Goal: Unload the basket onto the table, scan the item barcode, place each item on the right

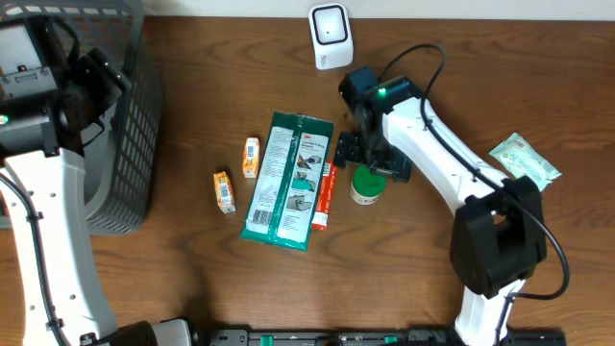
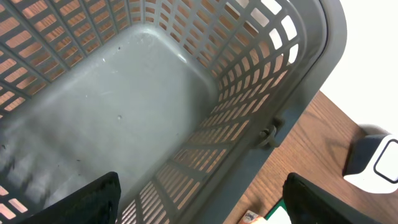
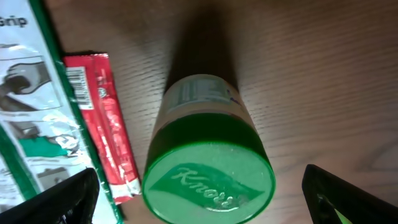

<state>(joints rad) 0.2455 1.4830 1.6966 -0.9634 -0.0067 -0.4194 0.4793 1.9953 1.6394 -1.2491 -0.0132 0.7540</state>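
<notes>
hovering over the jar (image 3: 202,99), our right gripper (image 3: 202,200) has its jaws spread wide, one finger to each side of the green lid (image 3: 208,183), and as far as we can tell neither touches it. we judge this to be the reach-and-grasp step. nothing is held, and the scanner (image 1: 330,37) stands well apart at the far edge of the table (image 1: 432,77).

the next move calls for coming straight down and closing on the jar. then we lift and carry it far and a little left to the scanner, with its label turned to the scanner's face. we cannot make out a barcode on the jar from here.

room is tight on the left. the red sachet (image 3: 109,118) lies just beside the jar, with the green pack (image 3: 31,93) touching the sachet's far side, so that finger must drop into a narrow gap. to the right there is bare wood.

our left gripper (image 2: 202,200) hangs wide and empty over the basket (image 2: 311,74) at the far left, well clear of this work.
</notes>
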